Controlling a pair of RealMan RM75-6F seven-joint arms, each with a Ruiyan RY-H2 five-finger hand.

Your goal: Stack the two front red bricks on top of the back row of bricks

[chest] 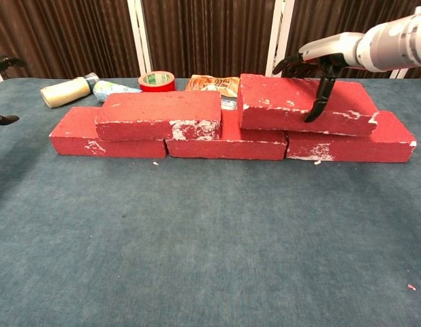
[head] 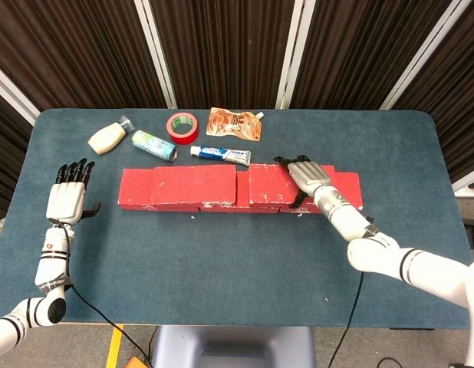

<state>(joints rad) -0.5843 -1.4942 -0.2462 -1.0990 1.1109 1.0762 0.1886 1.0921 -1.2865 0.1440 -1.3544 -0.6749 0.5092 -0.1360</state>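
Note:
Three red bricks lie end to end as the back row: left [chest: 73,136], middle [chest: 227,142] and right [chest: 353,144]. A fourth red brick [chest: 159,114] [head: 192,184] lies flat on top, over the left and middle ones. Another upper brick [chest: 302,103] [head: 268,184] lies over the middle and right bricks. My right hand [chest: 318,65] [head: 306,175] grips this brick from above, with the thumb down its front face and the fingers over its back edge. My left hand [head: 68,195] is open with fingers spread, hovering well left of the row and holding nothing.
Behind the bricks lie a cream bottle [head: 106,138], a blue-green bottle [head: 154,146], a red tape roll [head: 182,127], an orange pouch [head: 235,123] and a toothpaste tube [head: 220,154]. Blue table surface [chest: 210,238] stretches in front of the row.

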